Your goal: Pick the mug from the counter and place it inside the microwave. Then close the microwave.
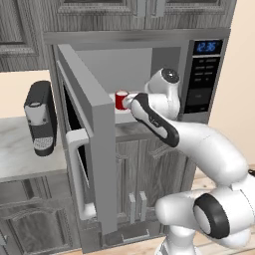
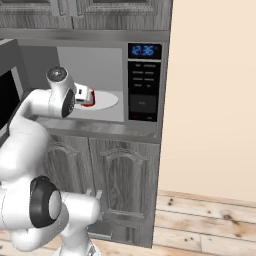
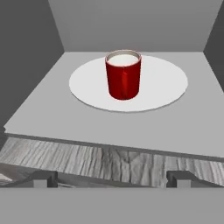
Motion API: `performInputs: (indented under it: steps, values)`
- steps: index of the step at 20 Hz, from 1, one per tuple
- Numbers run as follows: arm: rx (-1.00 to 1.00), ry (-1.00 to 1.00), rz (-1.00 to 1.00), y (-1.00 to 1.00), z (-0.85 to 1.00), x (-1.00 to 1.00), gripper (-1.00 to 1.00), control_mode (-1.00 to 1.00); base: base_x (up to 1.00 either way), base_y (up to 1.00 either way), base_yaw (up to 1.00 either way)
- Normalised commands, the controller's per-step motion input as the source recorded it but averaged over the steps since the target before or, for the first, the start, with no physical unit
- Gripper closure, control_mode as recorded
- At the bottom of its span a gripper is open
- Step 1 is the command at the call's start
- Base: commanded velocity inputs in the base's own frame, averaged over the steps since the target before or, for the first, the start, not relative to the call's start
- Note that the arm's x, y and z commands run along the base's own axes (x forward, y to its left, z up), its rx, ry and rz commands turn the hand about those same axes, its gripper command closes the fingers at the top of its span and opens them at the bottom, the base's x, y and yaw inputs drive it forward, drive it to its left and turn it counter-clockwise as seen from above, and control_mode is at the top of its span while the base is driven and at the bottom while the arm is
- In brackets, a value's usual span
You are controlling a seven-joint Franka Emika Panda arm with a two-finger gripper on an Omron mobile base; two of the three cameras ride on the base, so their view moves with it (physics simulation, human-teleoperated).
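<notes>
We read blue display (image 2: 144, 50) on microwave (image 1: 149, 55): 12:36; keypad text too small. Mug (image 3: 123, 75) upright on white turntable plate (image 3: 166, 87) inside microwave, whitish inside, contents unclear. Pincer (image 3: 111, 178) outside cavity front, fingertips (image 3: 41, 178) wide apart, holding nothing, well apart from mug. Door (image 1: 84, 134) swung open. Coffee machine (image 1: 40, 117) on table (image 1: 20, 154) at left.
</notes>
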Motion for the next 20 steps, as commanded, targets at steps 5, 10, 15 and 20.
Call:
performInputs:
  steps: [5,10,15,20]
  values:
    - [0.05,0.0,0.0,-0.44,0.47,-0.72,-1.0,-1.0,0.0,0.0,0.0]
    - [0.0,0.0,0.0,-0.51,0.45,-0.68,-1.0,-1.0,0.0,0.0,0.0]
    - [0.0,0.0,0.0,-0.21,0.07,-0.85,-1.0,-1.0,0.0,0.0,0.0]
    - [0.0,0.0,0.0,-0.02,0.0,-1.0,-1.0,-1.0,0.0,0.0,0.0]
